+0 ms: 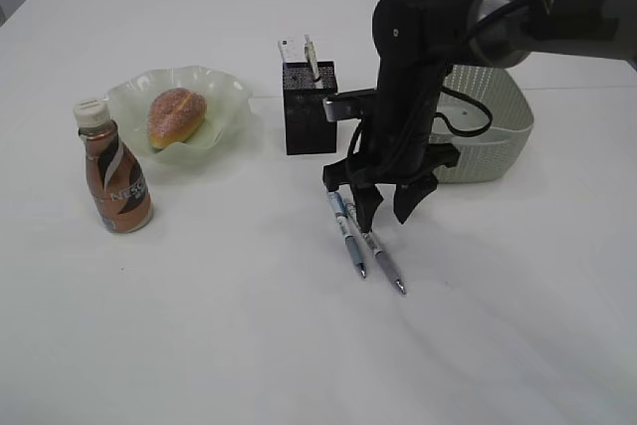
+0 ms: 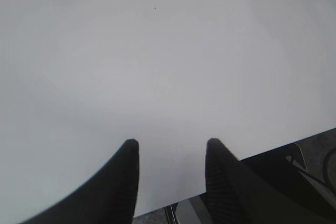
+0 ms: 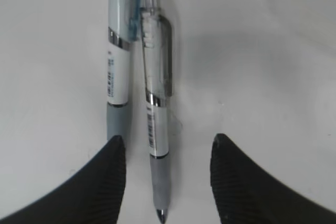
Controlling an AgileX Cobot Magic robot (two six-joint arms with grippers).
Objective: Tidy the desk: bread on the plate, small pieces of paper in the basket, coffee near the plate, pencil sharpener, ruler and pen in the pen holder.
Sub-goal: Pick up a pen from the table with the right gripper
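The pen step is in hand. The right gripper (image 3: 167,153) hangs low over two pens (image 1: 364,242) lying side by side on the table (image 1: 219,325), near the black pen holder (image 1: 310,106) — jaws about half open, holding nothing, with the right-hand pen (image 3: 156,108) between its fingertips. The left gripper (image 2: 170,153) hovers over bare table, also part open and empty. Next, I judge, it must drop and close on that one pen alone — the other lies just beside the left finger (image 3: 107,177).

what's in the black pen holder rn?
Two pale upright items poke out of the black mesh pen holder; one resembles a white ruler. Anything lower is hidden by its walls.
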